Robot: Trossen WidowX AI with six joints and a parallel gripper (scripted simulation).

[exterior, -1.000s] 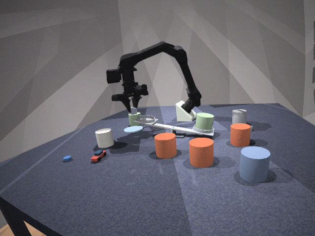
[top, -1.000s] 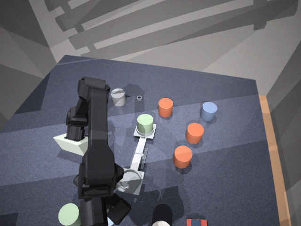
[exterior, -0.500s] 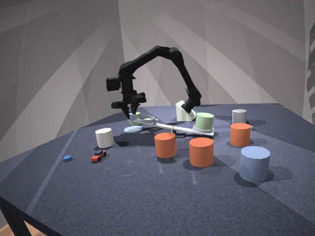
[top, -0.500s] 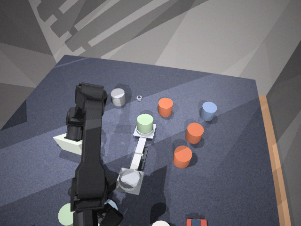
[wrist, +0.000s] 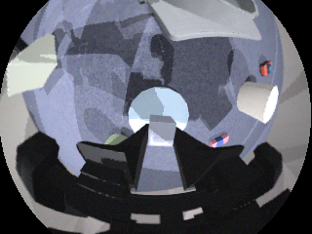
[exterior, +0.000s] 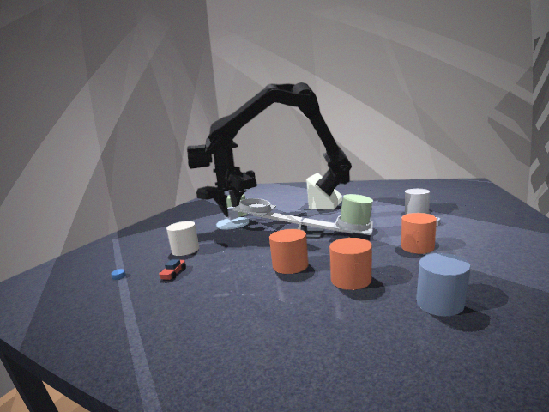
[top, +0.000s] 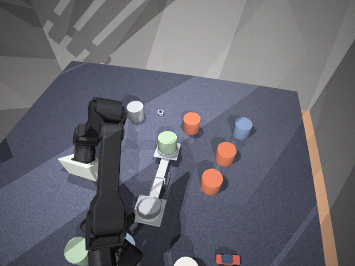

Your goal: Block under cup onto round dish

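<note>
One black arm (top: 107, 172) reaches out from its pale wedge base (top: 81, 168), past the near end of the balance (top: 160, 174), and hangs low over the round dish (exterior: 232, 222). The balance's near pan (top: 148, 207) is bare. The far pan carries a green cup (top: 167, 142), which must not be disturbed. A second green cup (top: 75, 251) stands on the table just beside the dish, not over it.

The gripper (wrist: 160, 129) is clamped on the small pale block (wrist: 160, 150). In the wrist view the block sits almost centred above the light-blue dish.

The step in hand looks like the placement. It is best done by coming straight down until the block nearly meets the dish, then parting the fingers gently so it neither bounces nor slides off the rim. After that, rise vertically before swinging away, keeping off the nearby cup and the balance's near pan.

The table (exterior: 266, 346) is dark blue and speckled, crossed by pale bands of light. Scattered over it are:
- three orange cylinders (exterior: 350, 263)
- a blue one (exterior: 443, 283)
- a grey one (exterior: 416, 200)
- a cream one (exterior: 182, 237)
- a toy car (exterior: 171, 269)

Grey walls with angular shadows surround it, and an orange floor strip (top: 318, 183) shows at one side.
</note>
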